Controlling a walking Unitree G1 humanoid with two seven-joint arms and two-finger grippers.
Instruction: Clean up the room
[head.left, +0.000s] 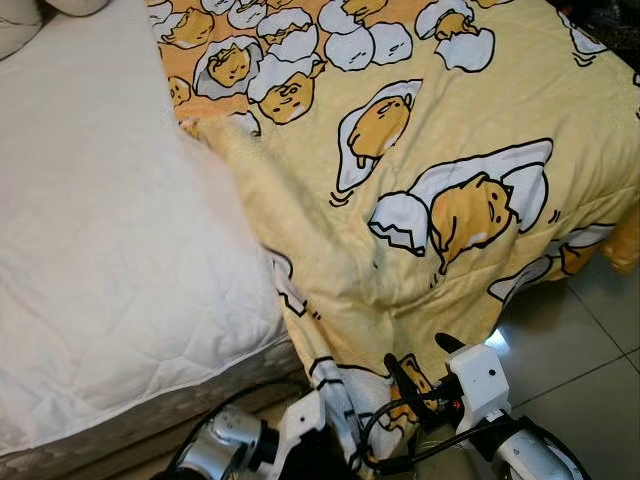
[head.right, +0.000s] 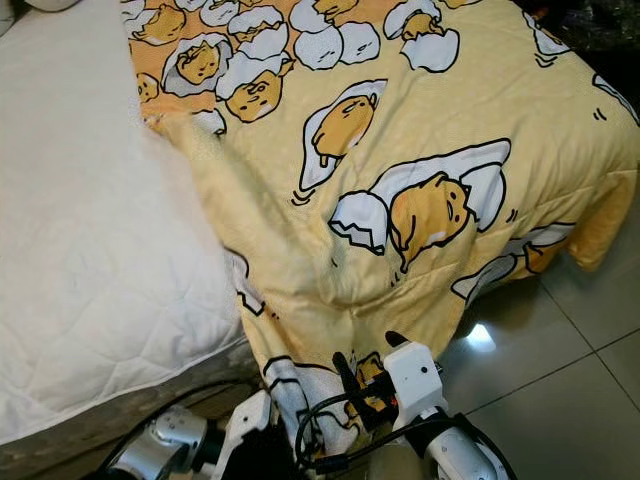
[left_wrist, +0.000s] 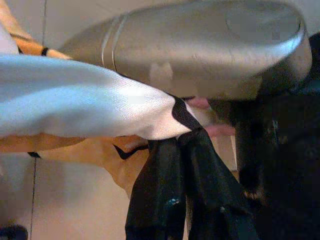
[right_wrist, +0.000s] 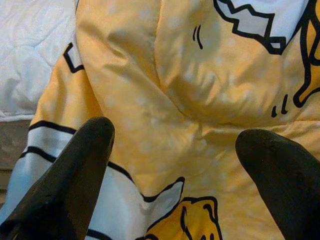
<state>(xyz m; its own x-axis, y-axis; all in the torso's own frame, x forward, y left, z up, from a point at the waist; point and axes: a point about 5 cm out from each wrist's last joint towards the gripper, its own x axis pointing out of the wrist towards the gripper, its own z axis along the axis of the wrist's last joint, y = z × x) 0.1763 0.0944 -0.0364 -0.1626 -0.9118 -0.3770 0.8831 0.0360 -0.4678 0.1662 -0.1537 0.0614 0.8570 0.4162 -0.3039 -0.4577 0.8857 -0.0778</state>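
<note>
Left tool (left_wrist: 185, 135) pinches the yellow egg-print quilt (head.left: 430, 130) hem below the white mattress (head.left: 110, 250); right tool (right_wrist: 175, 165) gapes wide, should bite deep before pulling evenly.

- My left arm (head.left: 225, 445) comes in at about 7 o'clock of the head view, silver forearm angled toward the centre.
- My left gripper (left_wrist: 182, 150) has its two black fingers pinched together, with a fold of cloth clamped between them.
- My right arm (head.left: 530, 450) enters at about 5 o'clock, its white wrist block raised.
- My right gripper (right_wrist: 175, 155) has its fingers (right_wrist: 75, 170) spread wide apart, nothing between them.
</note>
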